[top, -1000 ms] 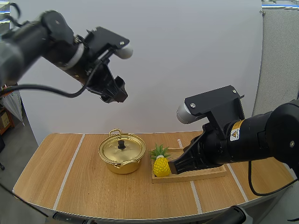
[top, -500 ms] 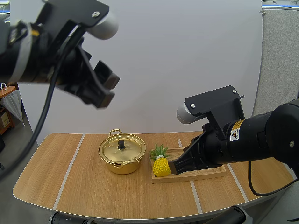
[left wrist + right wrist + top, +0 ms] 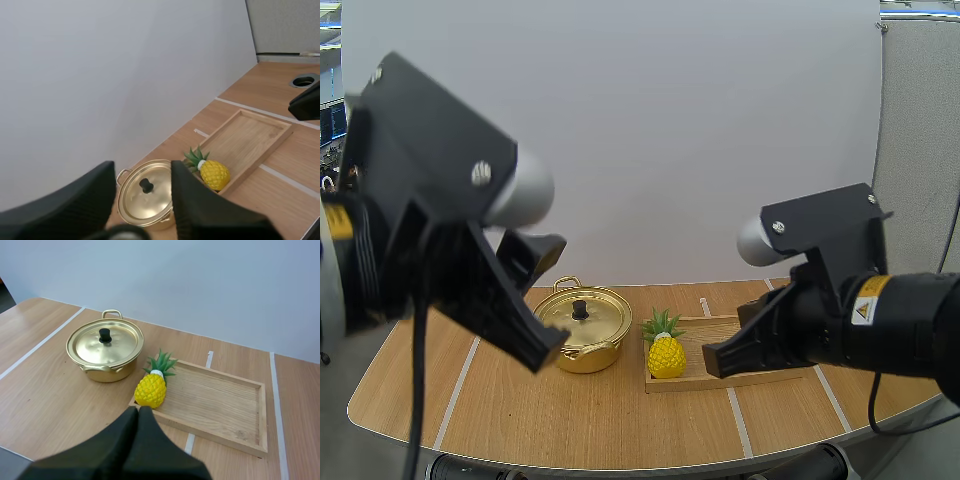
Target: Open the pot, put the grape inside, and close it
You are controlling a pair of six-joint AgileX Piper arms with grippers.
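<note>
Left gripper (image 3: 548, 300) hangs at frame left, jaws wide apart, empty. Right gripper (image 3: 712, 360) sits lower right, jaws together on nothing. Centre, the pot (image 3: 582, 357) wears its lid (image 3: 595, 318).

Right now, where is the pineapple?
In the high view the pineapple lies at the left end of the wooden tray, just right of the lidded gold pot, its leaves pointing toward the back of the table.
</note>
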